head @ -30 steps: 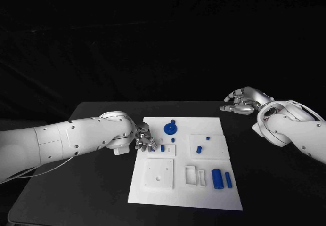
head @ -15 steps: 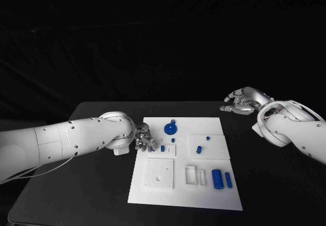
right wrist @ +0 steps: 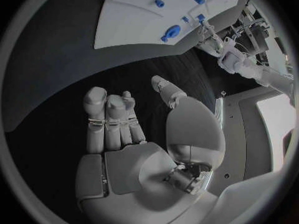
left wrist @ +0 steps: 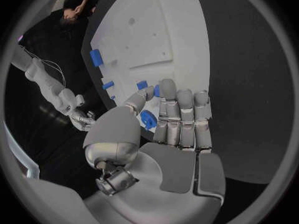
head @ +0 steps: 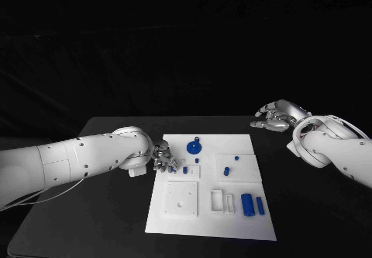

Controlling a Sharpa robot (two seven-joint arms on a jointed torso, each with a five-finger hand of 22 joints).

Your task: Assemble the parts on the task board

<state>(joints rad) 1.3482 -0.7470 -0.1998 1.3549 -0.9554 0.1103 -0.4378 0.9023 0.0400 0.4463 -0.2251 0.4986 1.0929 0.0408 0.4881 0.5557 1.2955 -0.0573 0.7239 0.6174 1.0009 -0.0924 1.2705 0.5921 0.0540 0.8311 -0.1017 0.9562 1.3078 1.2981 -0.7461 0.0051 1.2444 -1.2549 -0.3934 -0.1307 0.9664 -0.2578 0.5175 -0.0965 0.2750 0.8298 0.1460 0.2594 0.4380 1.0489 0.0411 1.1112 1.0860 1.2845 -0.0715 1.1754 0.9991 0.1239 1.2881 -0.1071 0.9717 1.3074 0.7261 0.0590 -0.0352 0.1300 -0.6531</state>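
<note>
White task board (head: pixel 233 145) flat on black table (head: pixel 116 215), centre of head view, running from mid-frame down to lower middle. Left hand (head: pixel 164 158) at board's left edge, just left of centre, fingers bunched downward over a small raised white block (head: pixel 191 171) with a thin blue peg (head: pixel 185 170) standing in it; fingertips at or just beside that peg, contact not clear from above. Same hand in left wrist view (left wrist: pixel 165 127): fingers bent and close together, thumb bent across toward them, blue pieces showing past fingertips; whether anything is pinched cannot be told. Right hand (head: pixel 277 115) upper right of head view, over bare table beyond board's top right corner, well apart from all parts, fingers loosely curled and separated, holding nothing; right wrist view (right wrist: pixel 134 134) confirms empty palm, fingers apart. On board: blue round part with a tab (head: pixel 194 145) near top, tiny blue peg (head: pixel 197 159) just below it, small blue dot (head: pixel 235 158) and short blue pin (head: pixel 226 171) right of centre, square white plate with a hole (head: pixel 182 198) lower left, white slotted frame (head: pixel 217 200) beside it, two blue cylinders (head: pixel 247 204) side by side lower right.
</note>
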